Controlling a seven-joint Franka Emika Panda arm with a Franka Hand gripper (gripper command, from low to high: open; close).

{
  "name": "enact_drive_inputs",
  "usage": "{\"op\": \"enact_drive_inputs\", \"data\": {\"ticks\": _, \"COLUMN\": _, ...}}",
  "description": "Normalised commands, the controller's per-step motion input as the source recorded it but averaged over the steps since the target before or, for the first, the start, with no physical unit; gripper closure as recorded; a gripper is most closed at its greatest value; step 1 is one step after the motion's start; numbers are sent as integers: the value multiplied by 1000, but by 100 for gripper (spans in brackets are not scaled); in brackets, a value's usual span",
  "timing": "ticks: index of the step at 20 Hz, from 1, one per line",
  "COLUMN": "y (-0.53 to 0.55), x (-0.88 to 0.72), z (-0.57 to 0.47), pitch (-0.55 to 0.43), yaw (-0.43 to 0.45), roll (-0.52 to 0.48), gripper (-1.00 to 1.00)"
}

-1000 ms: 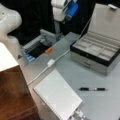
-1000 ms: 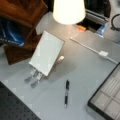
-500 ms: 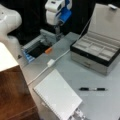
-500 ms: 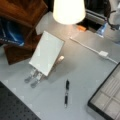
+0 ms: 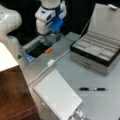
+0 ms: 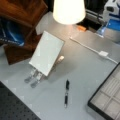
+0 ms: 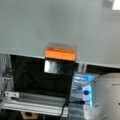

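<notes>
Orange block (image 5: 48,50) is seen at the bench (image 5: 105,100) edge, beside a dark opening, in both front views and the wrist view. The claw (image 5: 53,37) is held just above it, apart; whether its jaws are open cannot be told. Nearby, a white cable (image 5: 50,62), notebook (image 5: 57,96), pen (image 5: 92,89) and open case (image 5: 96,50) are laid out.

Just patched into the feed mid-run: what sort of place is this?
Likely a lab workbench: a grey table with an open compartment case, notebook and pen. The end effector hangs above an orange block.
</notes>
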Motion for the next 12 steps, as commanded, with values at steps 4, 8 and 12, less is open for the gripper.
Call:
{"op": "enact_drive_inputs", "data": {"ticks": 4, "y": -87, "x": -361, "z": -236, "pitch": -180, "yaw": -275, "roll": -127, "gripper": -100}}
{"op": "enact_drive_inputs", "data": {"ticks": 8, "y": 43, "x": -305, "z": -174, "pitch": -226, "yaw": -203, "roll": -117, "gripper": -100}}
{"op": "enact_drive_inputs", "data": {"ticks": 12, "y": 85, "x": -274, "z": -193, "pitch": -277, "yaw": -122, "roll": -97, "gripper": 100}}
